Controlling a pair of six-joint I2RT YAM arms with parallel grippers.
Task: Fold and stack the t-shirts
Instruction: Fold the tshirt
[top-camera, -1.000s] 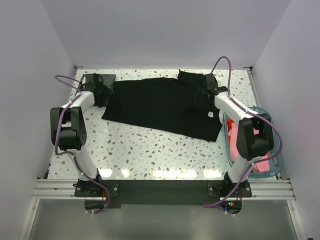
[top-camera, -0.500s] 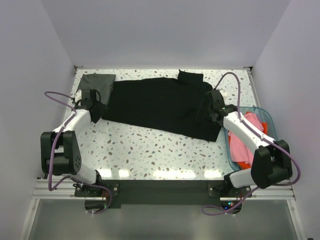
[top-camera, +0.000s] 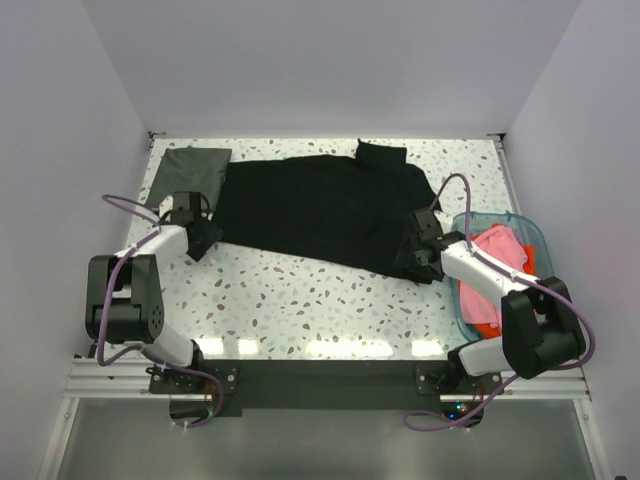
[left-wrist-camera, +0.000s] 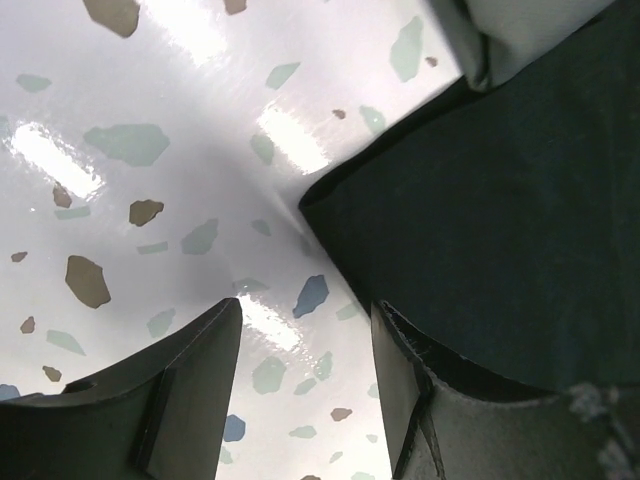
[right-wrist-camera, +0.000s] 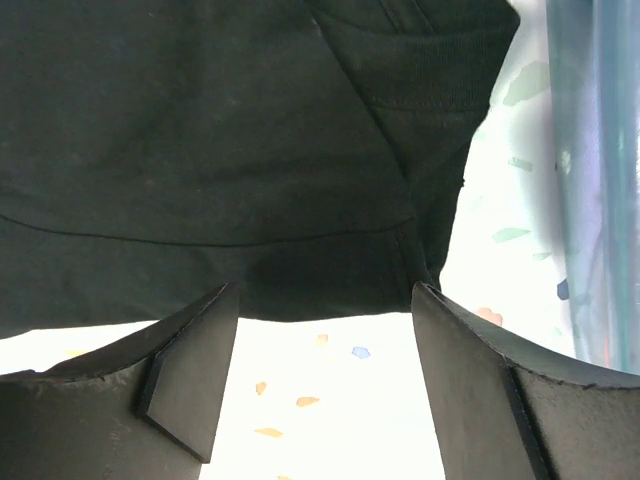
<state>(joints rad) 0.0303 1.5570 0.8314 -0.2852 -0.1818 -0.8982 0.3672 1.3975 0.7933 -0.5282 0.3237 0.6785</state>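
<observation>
Black t-shirt (top-camera: 320, 205) lies flat, one corner just ahead of the left gripper (top-camera: 205, 238), hem right in front of the right gripper (top-camera: 412, 250). Both pincers are spread, pinching nothing. Grey folded shirt (top-camera: 193, 166) sits beyond the left one, pink shirt (top-camera: 492, 262) beside the right.

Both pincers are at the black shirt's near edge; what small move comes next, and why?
Probably lower both and close on the near edge of the black t-shirt: the left pincer and right pincer stand open and empty, with that edge just ahead of their tips.
</observation>
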